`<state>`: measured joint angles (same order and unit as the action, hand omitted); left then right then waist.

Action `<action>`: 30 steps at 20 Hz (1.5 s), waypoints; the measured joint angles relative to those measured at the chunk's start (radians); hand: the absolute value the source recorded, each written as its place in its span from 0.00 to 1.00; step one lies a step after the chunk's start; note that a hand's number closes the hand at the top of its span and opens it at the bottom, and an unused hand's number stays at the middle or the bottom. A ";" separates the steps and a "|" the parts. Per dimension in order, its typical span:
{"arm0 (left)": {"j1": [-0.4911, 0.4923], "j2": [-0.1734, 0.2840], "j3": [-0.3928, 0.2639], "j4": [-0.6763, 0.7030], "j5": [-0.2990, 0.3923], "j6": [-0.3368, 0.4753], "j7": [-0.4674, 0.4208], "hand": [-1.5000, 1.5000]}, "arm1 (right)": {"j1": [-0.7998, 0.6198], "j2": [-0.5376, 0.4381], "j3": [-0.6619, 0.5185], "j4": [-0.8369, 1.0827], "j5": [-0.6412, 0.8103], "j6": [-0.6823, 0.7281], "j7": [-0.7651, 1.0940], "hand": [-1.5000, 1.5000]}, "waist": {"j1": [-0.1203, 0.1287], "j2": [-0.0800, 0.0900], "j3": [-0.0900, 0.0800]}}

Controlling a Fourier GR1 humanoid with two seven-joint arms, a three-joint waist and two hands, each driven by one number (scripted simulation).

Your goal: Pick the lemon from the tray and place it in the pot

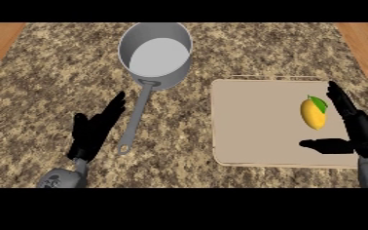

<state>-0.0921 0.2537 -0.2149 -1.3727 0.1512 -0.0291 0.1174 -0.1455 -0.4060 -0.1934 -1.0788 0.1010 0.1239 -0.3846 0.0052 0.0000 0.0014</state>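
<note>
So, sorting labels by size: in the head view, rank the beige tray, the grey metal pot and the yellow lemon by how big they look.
1. Beige rectangular tray
2. Grey metal pot, counting its long handle
3. Yellow lemon

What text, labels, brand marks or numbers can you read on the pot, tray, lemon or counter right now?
None: no readable text shows anywhere.
Grey metal pot with long handle: no marking.
Beige rectangular tray: plain.
Yellow lemon with green leaf: no sticker.
Speckled brown stone counter: pattern only.
</note>
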 measured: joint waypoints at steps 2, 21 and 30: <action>0.001 -0.014 0.000 -0.001 -0.011 -0.002 0.005 0.50 | -0.032 0.005 -0.011 0.094 0.001 0.013 -0.059 0.00 | 0.001 0.000 0.000; -0.002 -0.045 0.046 0.003 -0.051 -0.040 0.009 0.50 | -0.191 0.002 -0.010 0.430 0.075 0.009 -0.422 1.00 | 0.001 -0.011 -0.027; -0.007 -0.045 0.042 -0.003 -0.053 -0.052 0.024 0.50 | -0.293 0.052 0.091 0.471 0.123 0.152 -0.386 1.00 | 0.002 -0.008 -0.028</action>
<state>-0.0995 0.2090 -0.1724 -1.3759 0.0983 -0.0813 0.1414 -0.4383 -0.3541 -0.1020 -0.6077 0.2243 0.2762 -0.7705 0.0071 -0.0077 -0.0265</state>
